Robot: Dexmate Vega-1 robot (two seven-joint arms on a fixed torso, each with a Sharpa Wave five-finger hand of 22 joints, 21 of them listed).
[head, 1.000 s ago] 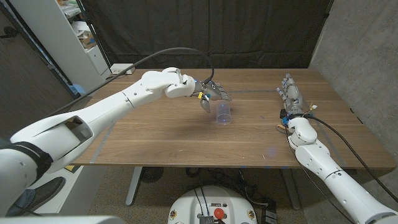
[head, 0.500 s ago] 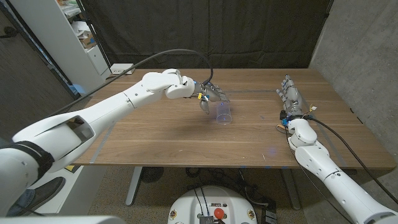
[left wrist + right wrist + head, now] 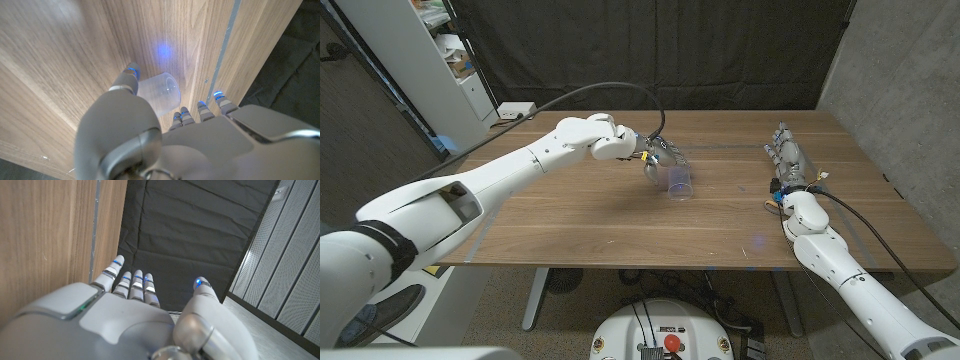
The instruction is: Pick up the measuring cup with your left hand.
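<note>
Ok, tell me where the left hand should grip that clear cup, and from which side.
Grip the measuring cup around its smooth round wall, coming from its left, where the left hand already brackets it. It lies on its side and shows no handle, so a side wrap probably suits.

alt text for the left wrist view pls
The left hand reaches around a clear measuring cup on the wooden table, fingers on either side of it; contact is unclear. A blue glow shows on the wood beyond the cup.
</note>
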